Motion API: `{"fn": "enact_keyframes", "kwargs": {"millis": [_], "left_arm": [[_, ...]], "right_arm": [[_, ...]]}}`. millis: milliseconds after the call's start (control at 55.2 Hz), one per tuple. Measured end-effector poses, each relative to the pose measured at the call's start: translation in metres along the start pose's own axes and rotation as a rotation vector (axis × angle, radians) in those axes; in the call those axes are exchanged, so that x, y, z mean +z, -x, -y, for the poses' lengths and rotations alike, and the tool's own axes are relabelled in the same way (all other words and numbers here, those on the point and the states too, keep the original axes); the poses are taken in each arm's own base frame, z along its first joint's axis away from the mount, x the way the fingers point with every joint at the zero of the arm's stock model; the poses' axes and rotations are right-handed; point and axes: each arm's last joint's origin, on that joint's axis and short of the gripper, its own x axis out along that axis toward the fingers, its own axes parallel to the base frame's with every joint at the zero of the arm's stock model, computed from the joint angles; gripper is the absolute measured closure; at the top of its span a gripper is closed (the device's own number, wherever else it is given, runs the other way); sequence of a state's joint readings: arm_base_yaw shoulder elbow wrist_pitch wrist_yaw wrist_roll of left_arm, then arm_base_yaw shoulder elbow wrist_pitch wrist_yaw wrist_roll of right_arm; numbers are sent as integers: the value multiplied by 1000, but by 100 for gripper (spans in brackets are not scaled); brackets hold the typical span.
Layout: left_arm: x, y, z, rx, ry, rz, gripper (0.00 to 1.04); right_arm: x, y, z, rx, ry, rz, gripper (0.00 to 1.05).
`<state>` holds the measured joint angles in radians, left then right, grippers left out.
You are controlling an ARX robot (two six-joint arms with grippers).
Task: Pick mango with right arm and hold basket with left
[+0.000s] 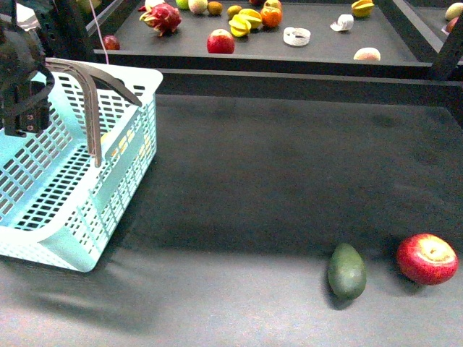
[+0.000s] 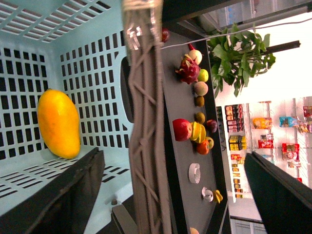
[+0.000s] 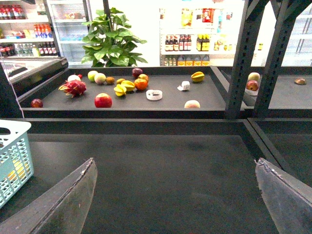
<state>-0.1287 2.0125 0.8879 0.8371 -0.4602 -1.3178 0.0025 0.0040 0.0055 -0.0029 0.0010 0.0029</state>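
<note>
The light blue basket [image 1: 72,210] stands at the table's left. The yellow-orange mango [image 2: 58,123] lies inside it against a lattice wall; in the front view it only glimpses through the slots [image 1: 121,144]. The basket's grey-brown handles [image 1: 90,94] stand raised. My left gripper [image 1: 25,108] hangs open over the basket's far left rim. In the left wrist view [image 2: 174,156] a handle [image 2: 146,122] runs between its spread fingers [image 2: 68,195] without touching them. My right gripper [image 3: 175,165] is open and empty above bare dark table and is out of the front view.
A dark green avocado [image 1: 347,271] and a red apple [image 1: 427,258] lie at the front right of the table. A raised back shelf [image 1: 318,54] holds several fruits and a tape roll. The basket's corner shows in the right wrist view [image 3: 14,161].
</note>
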Motion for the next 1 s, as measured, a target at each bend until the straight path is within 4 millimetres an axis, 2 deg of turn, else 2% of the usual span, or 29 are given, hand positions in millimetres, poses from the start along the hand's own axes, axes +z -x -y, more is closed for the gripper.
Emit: {"fn": "enact_keyframes", "kwargs": {"millis": [254, 344, 453, 635, 725, 925, 997], "left_arm": [[34, 69, -11, -48, -107, 3, 6], [56, 97, -16, -57, -133, 38, 6], [78, 126, -25, 6, -170, 109, 6], [98, 168, -42, 101, -240, 166, 6], [103, 176, -40, 74, -226, 182, 6], [103, 177, -40, 69, -240, 176, 6], [99, 178, -47, -141, -423, 4, 19]], "right_arm": [[0, 0, 0, 0, 0, 0, 8], [0, 0, 0, 0, 0, 0, 8], [0, 0, 0, 0, 0, 0, 8], [0, 0, 0, 0, 0, 0, 8], [0, 0, 0, 0, 0, 0, 8], [0, 0, 0, 0, 0, 0, 8], [0, 0, 0, -1, 0, 0, 8]]}}
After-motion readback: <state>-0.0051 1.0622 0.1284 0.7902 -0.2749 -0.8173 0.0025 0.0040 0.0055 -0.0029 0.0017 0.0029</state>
